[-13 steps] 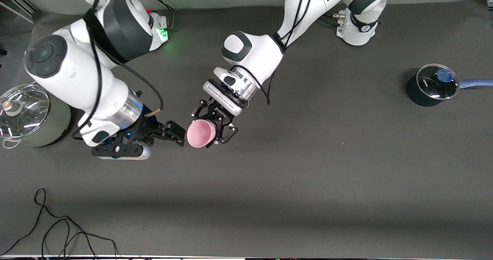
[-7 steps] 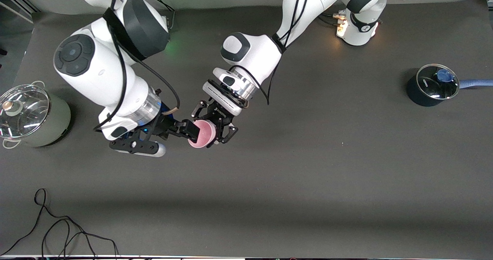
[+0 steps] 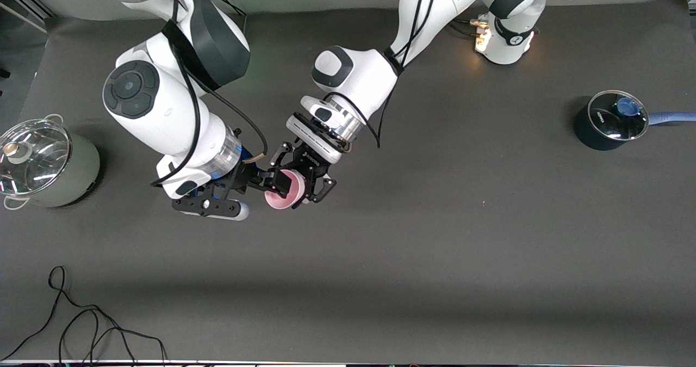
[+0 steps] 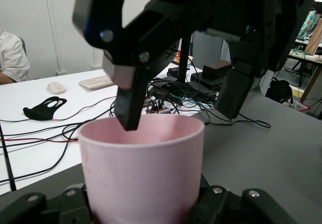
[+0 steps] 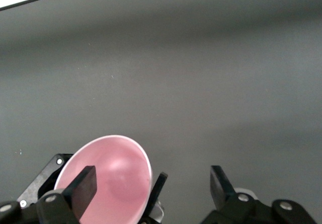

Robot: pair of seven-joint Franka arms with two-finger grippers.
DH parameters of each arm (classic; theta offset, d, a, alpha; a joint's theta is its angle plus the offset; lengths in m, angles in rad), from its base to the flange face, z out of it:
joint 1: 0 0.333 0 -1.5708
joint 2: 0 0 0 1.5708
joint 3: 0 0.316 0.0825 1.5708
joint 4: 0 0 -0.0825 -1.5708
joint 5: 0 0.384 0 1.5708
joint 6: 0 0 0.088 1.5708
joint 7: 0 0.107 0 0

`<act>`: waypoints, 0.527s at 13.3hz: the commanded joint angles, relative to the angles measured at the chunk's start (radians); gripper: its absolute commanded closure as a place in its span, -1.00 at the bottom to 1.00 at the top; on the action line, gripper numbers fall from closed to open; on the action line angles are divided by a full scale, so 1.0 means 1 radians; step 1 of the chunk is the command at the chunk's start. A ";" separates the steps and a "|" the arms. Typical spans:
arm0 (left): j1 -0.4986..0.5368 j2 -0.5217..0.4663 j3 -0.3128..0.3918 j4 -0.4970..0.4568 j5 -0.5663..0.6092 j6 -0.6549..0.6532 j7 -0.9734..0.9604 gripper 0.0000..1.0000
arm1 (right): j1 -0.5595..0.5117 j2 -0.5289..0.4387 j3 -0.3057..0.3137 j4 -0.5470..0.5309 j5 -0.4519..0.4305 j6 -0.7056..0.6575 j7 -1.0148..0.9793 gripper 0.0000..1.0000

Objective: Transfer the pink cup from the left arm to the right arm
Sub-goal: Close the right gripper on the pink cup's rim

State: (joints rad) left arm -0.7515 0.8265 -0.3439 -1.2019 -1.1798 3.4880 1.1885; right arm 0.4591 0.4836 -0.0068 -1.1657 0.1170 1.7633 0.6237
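Note:
The pink cup hangs upright over the middle of the table, mouth up. My left gripper is shut on its body, and in the left wrist view the cup fills the space between the left gripper jaws. My right gripper is open at the cup's rim. In the right wrist view one of its fingers sits in the mouth of the cup and the other is outside the rim. The left wrist view shows the right gripper straddling the wall the same way.
A grey-green pot with a glass lid stands at the right arm's end of the table. A dark blue saucepan with a lid stands at the left arm's end. A black cable lies near the table's front edge.
My right arm has swung in toward the cup, and one finger of its open gripper has entered the cup's mouth. The left arm and the cup have stayed still.

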 commanded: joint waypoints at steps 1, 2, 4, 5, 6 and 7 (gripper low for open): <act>-0.019 0.008 0.016 0.013 -0.003 0.020 -0.015 1.00 | 0.004 -0.008 -0.012 0.003 0.042 -0.034 0.014 -0.98; -0.019 0.008 0.016 0.013 -0.003 0.020 -0.015 1.00 | 0.000 -0.008 -0.015 0.003 0.077 -0.045 0.014 -0.86; -0.019 0.008 0.016 0.013 -0.003 0.020 -0.015 1.00 | -0.003 -0.008 -0.022 0.007 0.111 -0.077 0.014 -0.57; -0.019 0.008 0.016 0.013 -0.003 0.020 -0.015 1.00 | -0.004 -0.011 -0.022 0.009 0.112 -0.083 0.014 -0.45; -0.019 0.008 0.016 0.013 -0.003 0.019 -0.015 1.00 | -0.005 -0.011 -0.022 0.009 0.112 -0.084 0.014 -0.32; -0.019 0.010 0.016 0.013 -0.001 0.019 -0.015 1.00 | -0.005 -0.011 -0.024 0.009 0.113 -0.085 0.014 -0.05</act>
State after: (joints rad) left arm -0.7517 0.8279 -0.3435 -1.2019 -1.1798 3.4881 1.1863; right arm 0.4526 0.4812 -0.0226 -1.1634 0.2019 1.7011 0.6239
